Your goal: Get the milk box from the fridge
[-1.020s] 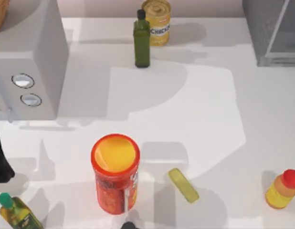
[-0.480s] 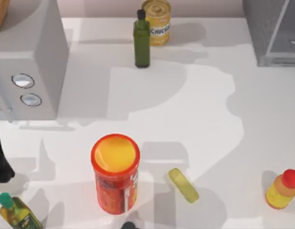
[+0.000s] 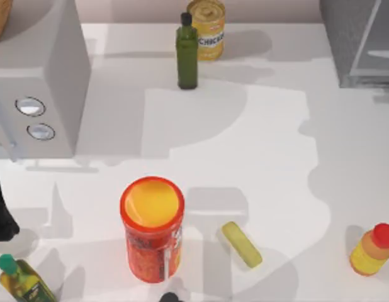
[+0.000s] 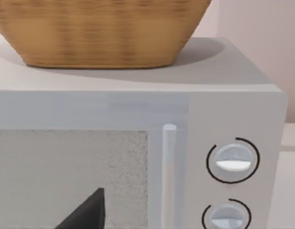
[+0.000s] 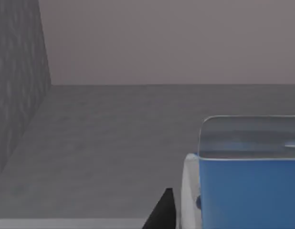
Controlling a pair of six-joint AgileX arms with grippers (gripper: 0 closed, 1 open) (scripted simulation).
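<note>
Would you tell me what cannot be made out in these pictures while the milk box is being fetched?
- Fridge: cut off by the top view's corner, so its door's state is unclear.
- Milk box: not certain. A white shape beside a blue thing is cut off by the right wrist view's edge.
- Right gripper: cut off by the right wrist view's edge.
- Left arm: parked at the table's left, cut off by the top view's edge.

left arm (image 3: pixel 0 211): matte black, bulky | left finger (image 4: pixel 88 212): black wedge | right finger (image 5: pixel 162 212): black wedge
</note>
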